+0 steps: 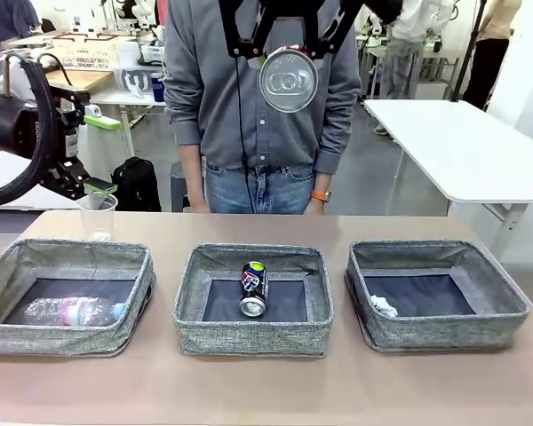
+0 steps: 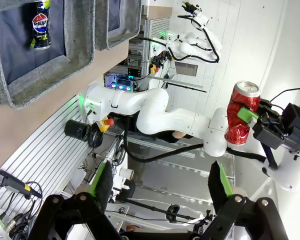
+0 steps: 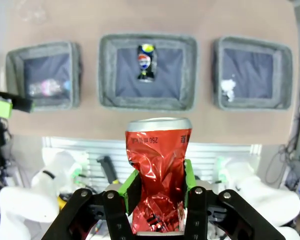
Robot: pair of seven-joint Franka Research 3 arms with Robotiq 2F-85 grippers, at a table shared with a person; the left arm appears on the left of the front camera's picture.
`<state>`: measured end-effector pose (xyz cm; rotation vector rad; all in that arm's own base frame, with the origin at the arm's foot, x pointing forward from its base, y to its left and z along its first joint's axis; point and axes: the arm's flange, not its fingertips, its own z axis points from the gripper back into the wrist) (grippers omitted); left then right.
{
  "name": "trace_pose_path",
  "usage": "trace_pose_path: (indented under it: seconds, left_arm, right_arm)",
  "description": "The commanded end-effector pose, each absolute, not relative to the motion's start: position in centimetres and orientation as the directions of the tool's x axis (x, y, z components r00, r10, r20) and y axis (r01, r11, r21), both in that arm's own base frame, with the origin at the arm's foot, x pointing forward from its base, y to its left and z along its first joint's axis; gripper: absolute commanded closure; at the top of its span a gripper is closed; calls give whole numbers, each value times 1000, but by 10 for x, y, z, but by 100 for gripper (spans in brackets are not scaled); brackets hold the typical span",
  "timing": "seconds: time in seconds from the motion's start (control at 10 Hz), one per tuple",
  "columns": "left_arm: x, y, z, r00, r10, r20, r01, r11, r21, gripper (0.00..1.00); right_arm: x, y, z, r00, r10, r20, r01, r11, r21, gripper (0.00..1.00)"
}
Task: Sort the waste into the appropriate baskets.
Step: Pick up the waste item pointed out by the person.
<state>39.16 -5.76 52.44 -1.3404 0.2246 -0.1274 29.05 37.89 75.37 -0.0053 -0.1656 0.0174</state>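
Right gripper (image 3: 157, 187) clamps the crushed red can (image 3: 157, 170) high, seemingly over the middle basket (image 1: 253, 342) with the dark can (image 1: 253, 288); next: lower, release. Left gripper (image 1: 98, 153) gapes high up on the left.

Bright, even light; soft shadows; glints on crushed red can (image 3: 157, 175).

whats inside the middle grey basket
One crushed dark patterned can lies on the dark flat bottom of the middle grey woven fabric basket; from above nothing else shows. Only the floor under the can is covered.
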Motion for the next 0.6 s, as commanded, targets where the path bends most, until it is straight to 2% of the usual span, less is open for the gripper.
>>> trace_pose_path:
  seconds: [0.0, 0.5]
  left_arm:
    - [390, -59, 527, 974, -210, -85, -37, 221, -974, 3]
    - [390, -59, 527, 974, -210, -85, -37, 221, -974, 3]
  right_arm:
    - [287, 379, 755, 987, 18, 162, -18, 1000, 1, 64]
    - [287, 379, 755, 987, 18, 162, -18, 1000, 1, 64]
